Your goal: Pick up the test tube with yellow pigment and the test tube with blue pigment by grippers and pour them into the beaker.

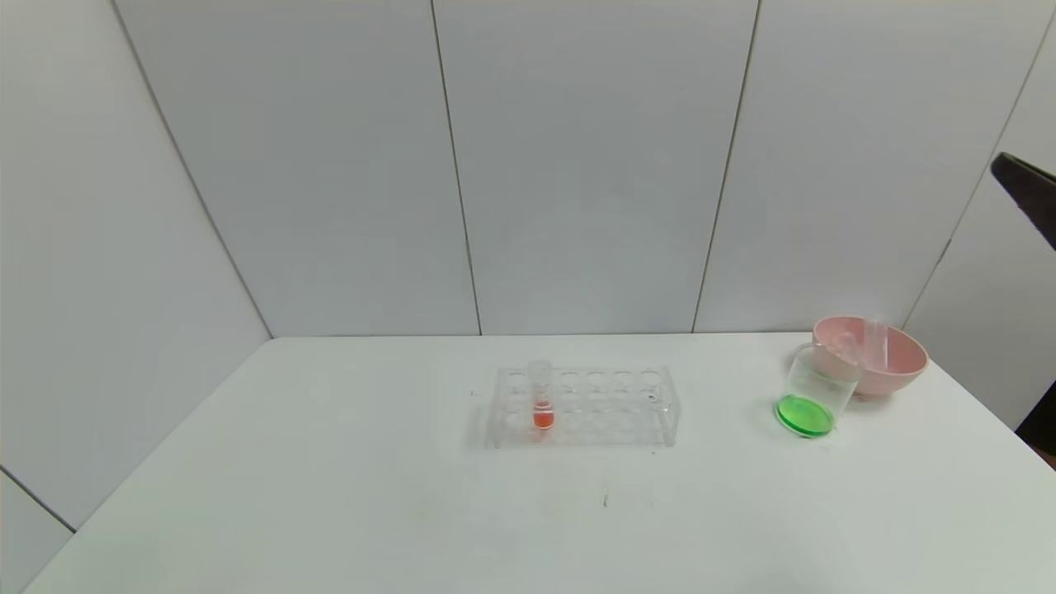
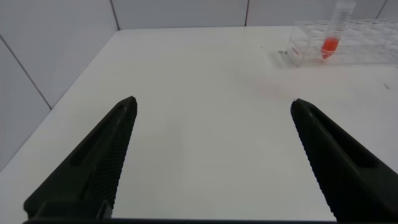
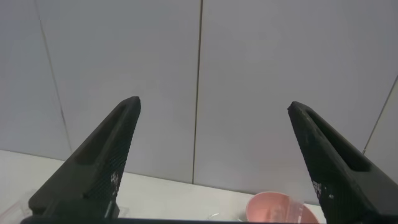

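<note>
The beaker (image 1: pixel 813 402) stands at the right of the table, against the pink bowl, with bright green liquid in its bottom. No tube with yellow or blue liquid shows. Two clear empty tubes (image 1: pixel 873 341) lean inside the bowl. My left gripper (image 2: pixel 212 106) is open and empty, low over the bare left part of the table; it is out of the head view. My right gripper (image 3: pixel 213 106) is open and empty, raised at the far right and facing the wall. One dark finger (image 1: pixel 1027 194) of it shows at the head view's right edge.
A clear many-holed rack (image 1: pixel 584 406) stands mid-table with one tube of orange-red liquid (image 1: pixel 542 400); it also shows in the left wrist view (image 2: pixel 348 42). The pink bowl (image 1: pixel 895 363) sits at the back right and shows in the right wrist view (image 3: pixel 280 209). White panel walls enclose the table.
</note>
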`<state>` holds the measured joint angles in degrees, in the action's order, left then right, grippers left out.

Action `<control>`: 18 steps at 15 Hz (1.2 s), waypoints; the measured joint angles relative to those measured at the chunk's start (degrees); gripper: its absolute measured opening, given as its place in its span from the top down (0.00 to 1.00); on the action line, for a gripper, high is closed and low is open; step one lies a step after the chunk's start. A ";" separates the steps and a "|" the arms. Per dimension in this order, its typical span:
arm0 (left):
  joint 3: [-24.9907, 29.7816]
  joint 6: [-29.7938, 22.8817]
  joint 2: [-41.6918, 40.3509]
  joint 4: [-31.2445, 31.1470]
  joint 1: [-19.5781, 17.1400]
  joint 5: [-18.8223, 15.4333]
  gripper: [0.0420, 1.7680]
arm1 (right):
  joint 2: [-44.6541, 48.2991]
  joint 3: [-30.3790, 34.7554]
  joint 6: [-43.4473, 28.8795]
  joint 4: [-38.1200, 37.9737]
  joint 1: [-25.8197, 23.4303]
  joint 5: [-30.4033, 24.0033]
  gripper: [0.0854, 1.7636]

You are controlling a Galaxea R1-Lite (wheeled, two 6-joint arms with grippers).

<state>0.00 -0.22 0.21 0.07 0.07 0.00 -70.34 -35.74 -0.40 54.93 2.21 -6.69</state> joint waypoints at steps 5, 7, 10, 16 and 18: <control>0.00 -0.02 0.00 0.00 0.02 0.00 0.00 | 19.43 11.00 0.69 -2.99 -0.50 -0.52 0.04; 0.00 0.00 0.00 0.00 0.02 0.00 0.00 | 27.70 12.59 0.84 -10.48 -0.69 -0.34 0.04; 0.00 0.00 0.00 0.00 0.02 -0.02 0.00 | 41.74 13.23 1.06 -25.54 -0.80 -0.28 0.04; 0.00 0.00 0.00 0.00 0.02 0.00 0.00 | 65.77 18.91 2.85 -42.90 -1.96 -4.91 0.04; 0.00 -0.02 0.00 0.00 0.02 0.00 0.00 | 68.45 24.39 3.11 -43.23 -2.16 -5.34 0.04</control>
<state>0.00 -0.24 0.21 0.07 0.10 0.00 -1.89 -11.35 2.71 11.70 0.05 -12.03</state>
